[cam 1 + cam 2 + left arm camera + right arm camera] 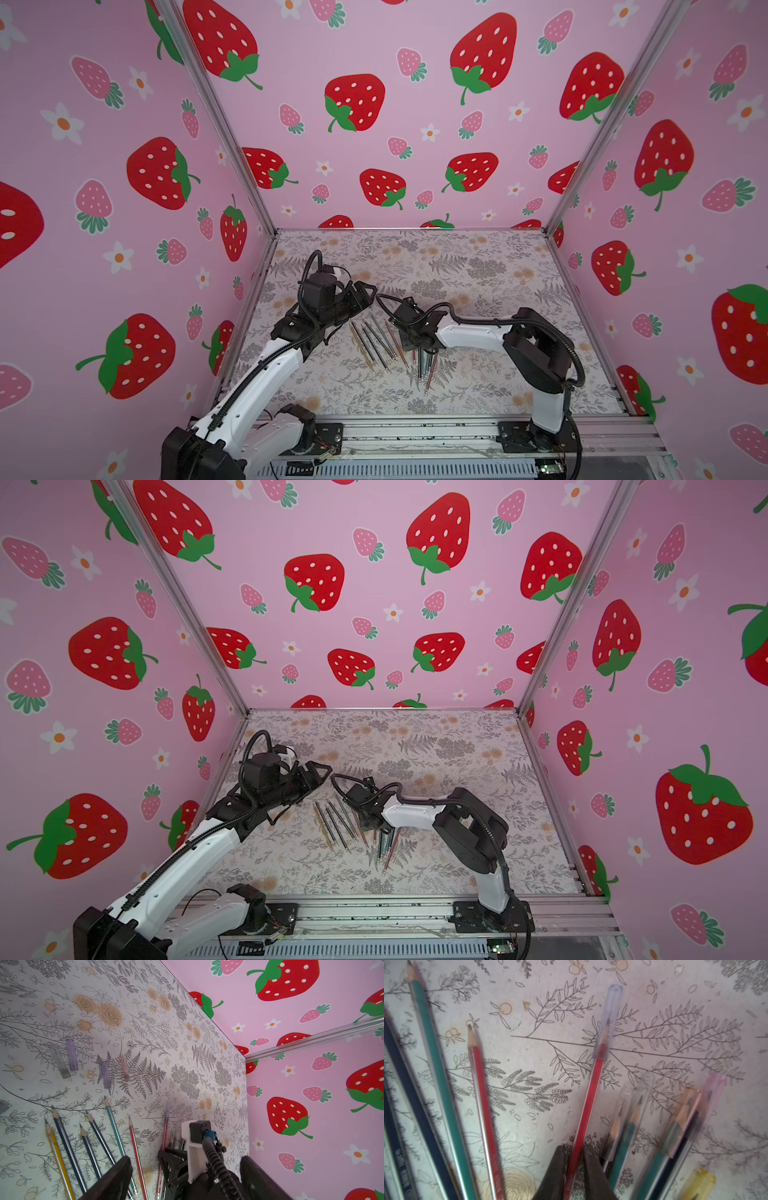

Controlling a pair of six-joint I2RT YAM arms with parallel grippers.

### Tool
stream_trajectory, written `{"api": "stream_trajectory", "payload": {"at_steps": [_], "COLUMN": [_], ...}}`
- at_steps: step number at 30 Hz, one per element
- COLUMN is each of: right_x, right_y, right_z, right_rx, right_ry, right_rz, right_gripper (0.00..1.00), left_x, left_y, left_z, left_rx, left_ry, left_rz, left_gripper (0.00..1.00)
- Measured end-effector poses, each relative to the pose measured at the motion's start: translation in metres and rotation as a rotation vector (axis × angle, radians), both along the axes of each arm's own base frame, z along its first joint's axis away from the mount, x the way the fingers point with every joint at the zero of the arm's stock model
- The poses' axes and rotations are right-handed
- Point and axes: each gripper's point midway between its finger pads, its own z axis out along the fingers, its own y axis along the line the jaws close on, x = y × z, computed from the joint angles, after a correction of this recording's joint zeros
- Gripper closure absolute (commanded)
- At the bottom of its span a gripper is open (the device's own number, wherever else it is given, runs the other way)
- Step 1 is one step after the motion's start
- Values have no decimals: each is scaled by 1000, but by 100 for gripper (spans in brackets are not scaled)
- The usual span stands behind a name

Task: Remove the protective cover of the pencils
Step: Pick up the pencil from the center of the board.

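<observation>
Black left gripper [368, 291] hangs above the mat [478, 270], jaws spread wide, gripping nothing. Between the grippers, bare pencils [374, 345] lie fanned on the mat, with loose caps [71, 1054] beyond their tips. The right gripper [576, 1159] straddles a red pencil [591, 1088], its clear cap [609, 1020] still on. Capped pencils [633, 1126] lie just beside it.

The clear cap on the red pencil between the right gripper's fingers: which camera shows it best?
The right wrist view: the clear cap is close up, with the pencil tip showing inside. The left wrist view shows the cap small; in both top views it is too tiny to make out.
</observation>
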Motion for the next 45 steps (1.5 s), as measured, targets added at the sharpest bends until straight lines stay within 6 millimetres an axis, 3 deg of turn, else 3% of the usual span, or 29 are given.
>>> {"api": "stream_trajectory", "payload": {"at_steps": [9, 15, 22, 27, 36, 39, 45], "right_x": [3, 5, 8, 8, 6, 2, 1], "right_y": [7, 12, 19, 20, 18, 10, 9], "right_z": [0, 0, 0, 0, 4, 15, 62], "right_rx": [11, 19, 30, 30, 45, 58, 167], "right_ry": [-2, 0, 3, 3, -17, -37, -136], "right_rz": [-2, 0, 2, 6, 39, 57, 92], "right_gripper": [91, 92, 96, 100, 100, 100, 100], "left_x": [-1, 0, 1, 1, 8, 9, 14], "left_y": [1, 1, 1, 7, 16, 12, 6], "left_z": [-4, -4, -6, -15, -13, -20, -27], "left_rx": [1, 3, -3, -19, -32, -36, -48], "left_ry": [8, 4, -60, -147, -215, -199, -187], "left_rz": [4, 7, 1, 25, 63, 46, 24], "left_gripper": [14, 13, 0, 1, 1, 4, 8]}}
